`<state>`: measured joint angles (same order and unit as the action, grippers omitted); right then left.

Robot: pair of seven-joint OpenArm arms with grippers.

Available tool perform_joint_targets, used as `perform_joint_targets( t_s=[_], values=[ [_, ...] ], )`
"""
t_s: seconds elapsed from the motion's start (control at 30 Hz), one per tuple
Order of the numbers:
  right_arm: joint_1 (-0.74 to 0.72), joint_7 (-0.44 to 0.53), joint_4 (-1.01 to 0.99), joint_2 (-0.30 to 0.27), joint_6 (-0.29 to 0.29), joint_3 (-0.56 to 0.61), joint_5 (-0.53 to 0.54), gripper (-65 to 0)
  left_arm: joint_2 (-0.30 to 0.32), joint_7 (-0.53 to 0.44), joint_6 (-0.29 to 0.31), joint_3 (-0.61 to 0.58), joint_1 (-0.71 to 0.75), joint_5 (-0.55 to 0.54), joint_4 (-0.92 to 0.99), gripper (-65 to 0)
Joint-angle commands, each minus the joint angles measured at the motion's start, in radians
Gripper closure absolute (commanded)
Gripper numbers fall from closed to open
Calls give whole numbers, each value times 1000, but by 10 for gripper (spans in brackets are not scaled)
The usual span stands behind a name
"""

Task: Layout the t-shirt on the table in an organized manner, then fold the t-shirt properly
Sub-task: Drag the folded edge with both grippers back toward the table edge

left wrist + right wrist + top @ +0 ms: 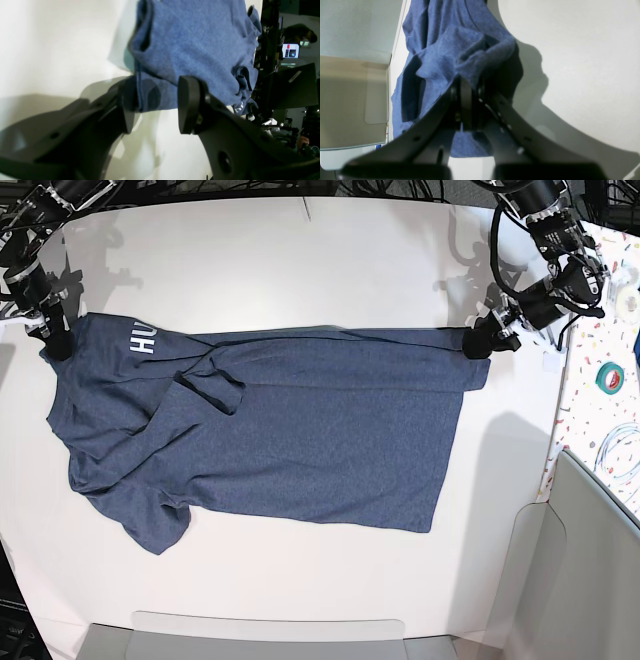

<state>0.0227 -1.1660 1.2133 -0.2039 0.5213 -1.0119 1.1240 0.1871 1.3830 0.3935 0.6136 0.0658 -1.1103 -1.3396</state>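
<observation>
Two pincers sit at the t-shirt's (300,430) far corners: right gripper (467,85) pinches bunched cloth, its tips buried; left gripper (155,105) gapes around the hem. Bare table (300,270) lies beyond both.

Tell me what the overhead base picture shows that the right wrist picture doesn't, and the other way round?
Only the base view shows the whole t-shirt spread out, its white lettering, the open left gripper at one corner, and a roll of green tape off to the side. Only the right wrist view shows the right gripper close up, jaws pinched shut on bunched cloth. Both show the blue shirt on the white table.
</observation>
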Motion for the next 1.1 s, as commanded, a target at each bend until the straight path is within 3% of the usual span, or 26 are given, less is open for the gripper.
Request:
perform_joint_targets(
  t_s=[0.0,0.07,0.2,0.4,0.47,0.57,0.8,1.07],
  values=[
    [7,-32,-5,5,-16,6,-17,0,-5,13,-5,-5,-1,28,-5,-267],
    [9,-32,-5,5,-16,6,-17,0,-8,13,-12,-39,-16,28,-5,-265],
    [9,-33,-5,5,-16,6,-17,0,-8,13,-84,-97,-37,26,-5,-265],
    [9,-33,-5,5,-16,6,-15,0,-18,13,-86,-113,-70,23,-5,-256],
    [10,-33,-5,5,-16,6,-15,0,-18,13,-86,-113,-70,23,-5,-192],
    [13,-33,-2,4,-16,6,-15,0,-16,13,-86,-114,-70,28,-5,0],
    [67,-35,3,-38,-16,3,-9,0,2,13,-86,-108,-24,23,-33,0],
    [185,-35,159,-56,-16,0,14,0,4,13,-86,-106,118,26,-289,0]
  ],
)
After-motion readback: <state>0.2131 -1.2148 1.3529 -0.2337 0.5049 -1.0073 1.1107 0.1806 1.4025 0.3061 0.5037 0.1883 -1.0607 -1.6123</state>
